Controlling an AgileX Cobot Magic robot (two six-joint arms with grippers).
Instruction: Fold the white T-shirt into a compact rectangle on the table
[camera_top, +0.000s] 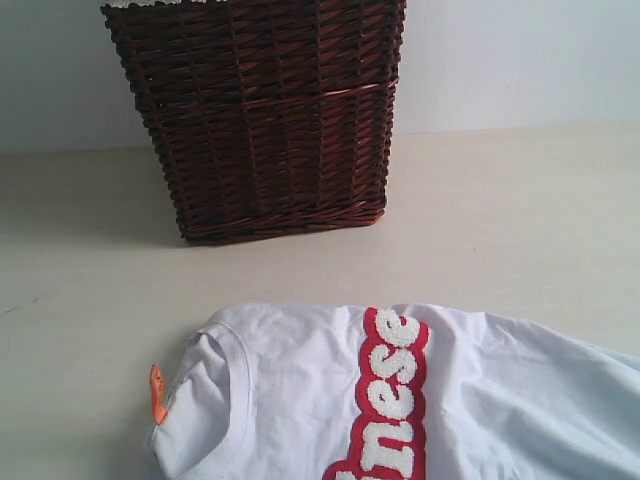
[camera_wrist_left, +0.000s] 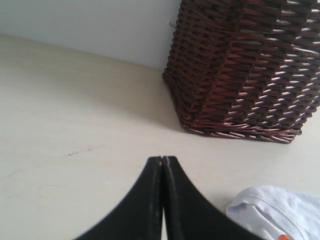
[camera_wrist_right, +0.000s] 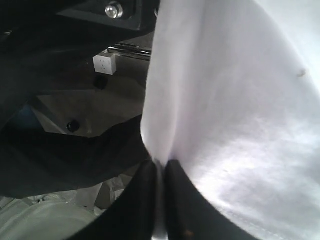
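Progress: the white T-shirt (camera_top: 300, 385) lies on the table (camera_top: 80, 280), face up, with the neck and orange tag (camera_top: 157, 393) to the left and the red-edged letters (camera_top: 395, 390) in the middle. Its lower part is out of frame. No tidy rectangle shows, so I judge the folding early or midway.
Left to do: probably the main folds and the squaring-up.
Left gripper (camera_wrist_left: 162, 161): jaws pressed together on nothing. It hangs well above bare table, with the shirt's collar near it and the wicker basket (camera_wrist_left: 245, 70) beyond.
Shirt's place: on the table in front of the basket, not touching it.
Right gripper (camera_wrist_right: 161, 167): jaws pinched on a fold of the white cloth, which spreads away from the tips as a smooth sheet. That part is off the table. Neither arm shows in the exterior view.
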